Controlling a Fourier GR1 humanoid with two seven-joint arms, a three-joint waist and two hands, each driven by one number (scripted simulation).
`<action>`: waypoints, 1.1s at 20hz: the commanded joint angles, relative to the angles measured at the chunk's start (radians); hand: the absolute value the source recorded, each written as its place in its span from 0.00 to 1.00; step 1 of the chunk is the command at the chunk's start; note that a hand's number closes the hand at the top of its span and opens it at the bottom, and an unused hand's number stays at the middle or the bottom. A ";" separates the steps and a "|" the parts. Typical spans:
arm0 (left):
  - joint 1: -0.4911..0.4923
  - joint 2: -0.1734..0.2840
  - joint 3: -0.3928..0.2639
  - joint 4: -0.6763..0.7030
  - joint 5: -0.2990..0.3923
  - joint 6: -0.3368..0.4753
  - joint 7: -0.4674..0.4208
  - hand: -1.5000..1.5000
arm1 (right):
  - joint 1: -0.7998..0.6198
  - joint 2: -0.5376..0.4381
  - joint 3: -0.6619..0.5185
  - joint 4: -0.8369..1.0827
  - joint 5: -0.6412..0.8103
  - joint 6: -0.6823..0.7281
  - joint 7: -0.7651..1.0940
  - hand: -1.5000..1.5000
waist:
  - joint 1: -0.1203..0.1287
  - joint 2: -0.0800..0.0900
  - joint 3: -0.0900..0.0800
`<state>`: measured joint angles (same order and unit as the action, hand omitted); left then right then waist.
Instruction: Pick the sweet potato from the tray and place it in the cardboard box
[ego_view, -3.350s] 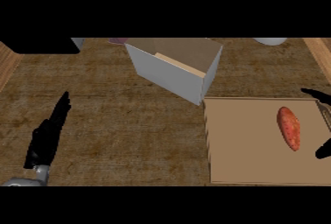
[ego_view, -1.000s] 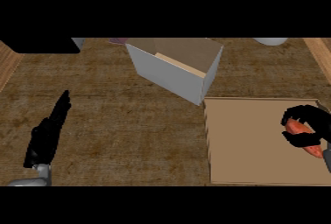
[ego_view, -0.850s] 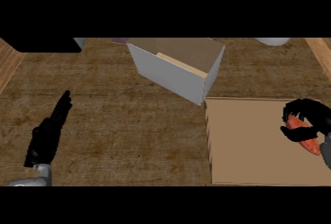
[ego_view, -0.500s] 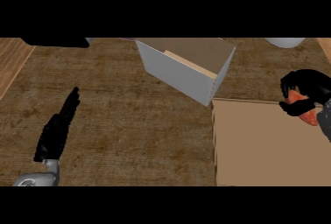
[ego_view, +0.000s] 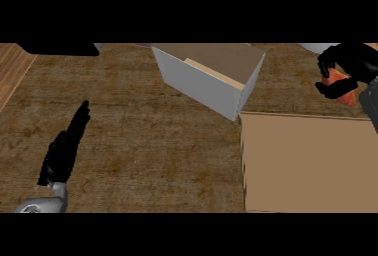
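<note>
My right hand (ego_view: 353, 65) is at the upper right, above the tray's far edge, its fingers curled round the orange sweet potato (ego_view: 338, 86), of which only a part shows between them. The flat brown tray (ego_view: 310, 165) lies at the right with nothing on it. The open cardboard box (ego_view: 214, 70) with white outer walls stands at the top centre, to the left of the held sweet potato. My left hand (ego_view: 65, 147) rests open at the lower left, fingers straight and pointing up.
A white round object (ego_view: 319, 47) shows at the top right edge behind my right hand. A dark object (ego_view: 59, 48) sits at the top left. A lighter wooden strip (ego_view: 13, 70) borders the counter at the left.
My right hand closed on the sweet potato on the tray, lifted it and carried it up toward the tray's far edge. The left hand stayed still.
</note>
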<state>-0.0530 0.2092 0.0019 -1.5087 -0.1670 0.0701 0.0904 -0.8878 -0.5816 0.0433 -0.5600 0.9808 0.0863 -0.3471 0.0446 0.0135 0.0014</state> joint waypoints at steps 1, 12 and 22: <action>0.039 -0.022 -0.011 -0.030 -0.007 0.012 -0.008 0.50 | -0.094 0.014 -0.055 0.049 -0.046 0.012 -0.068 1.00 | -0.013 -0.007 -0.001; 0.083 -0.004 0.020 -0.066 0.010 -0.003 0.021 0.50 | -0.187 0.122 -0.212 -0.054 -0.324 0.233 -0.215 1.00 | -0.031 -0.015 -0.001; 0.030 -0.023 0.016 0.002 -0.031 0.013 -0.003 0.50 | -0.350 0.297 -0.184 -0.083 -0.321 0.222 0.051 1.00 | -0.032 -0.012 -0.002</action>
<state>-0.0112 0.2024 0.0294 -1.5119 -0.1747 0.0674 0.0687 -1.2101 -0.3482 -0.1514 -0.6370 0.6541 0.3356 -0.3704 0.0143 0.0006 -0.0006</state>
